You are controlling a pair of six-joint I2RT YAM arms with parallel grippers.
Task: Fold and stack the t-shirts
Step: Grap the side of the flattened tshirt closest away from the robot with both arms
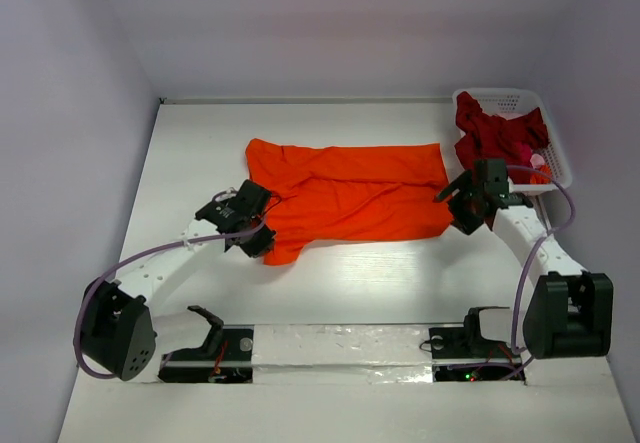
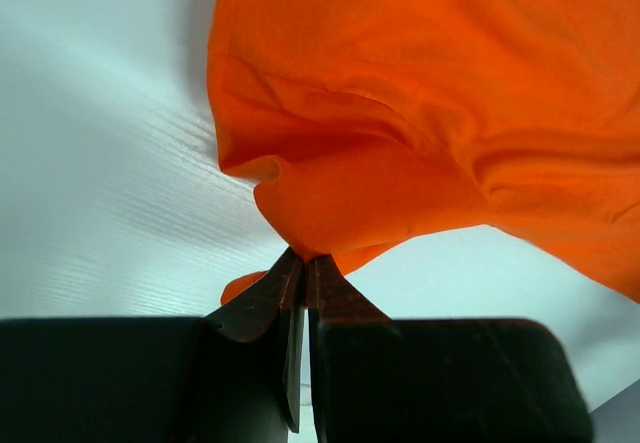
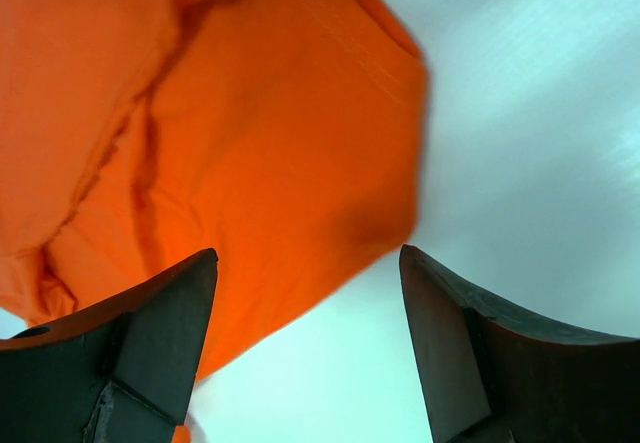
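The bright orange t-shirt [image 1: 350,188] lies spread across the middle of the table. My left gripper [image 1: 266,245] is at its near-left corner, shut on a pinch of the orange cloth [image 2: 330,213], which hangs in a fold from the closed fingertips [image 2: 303,260]. My right gripper [image 1: 455,210] hovers open over the shirt's near-right corner [image 3: 250,113]. That corner's edge runs between the spread fingers [image 3: 308,251] and nothing is gripped. The dark crimson t-shirt [image 1: 495,133] sits bunched in the basket at the back right.
The white latticed basket [image 1: 497,94] stands against the right wall, just behind my right arm. White walls close in the table on the left, back and right. A taped strip with both arm bases [image 1: 340,348] runs along the near edge.
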